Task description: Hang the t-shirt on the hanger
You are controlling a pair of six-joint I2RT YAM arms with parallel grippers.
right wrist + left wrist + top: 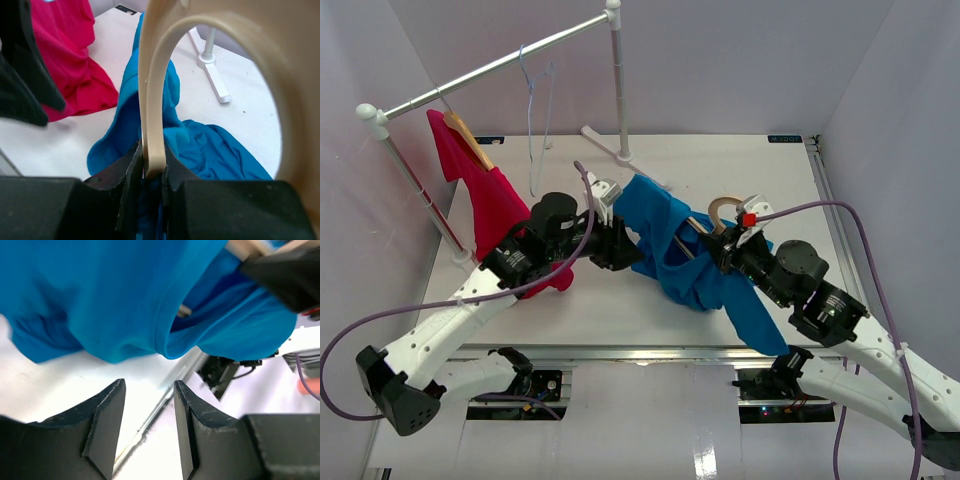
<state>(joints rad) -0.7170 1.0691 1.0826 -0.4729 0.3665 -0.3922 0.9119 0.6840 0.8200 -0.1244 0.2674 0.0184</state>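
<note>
two sets working: right jaws clamp the hook of the tan hanger (pixel 150 100), wrinkled bright blue t-shirt (pixel 660 235) bunched around it; left jaws parted, empty.

The t-shirt (pixel 660 225) covers most of the hanger (pixel 723 212); from above only its hook and a short stretch of bar show. In the right wrist view the hook is blurred and cut off at the top and right edges. Seen from above, the left pincer (pixel 617 246) ends against the cloth, and contact cannot be told.
</note>
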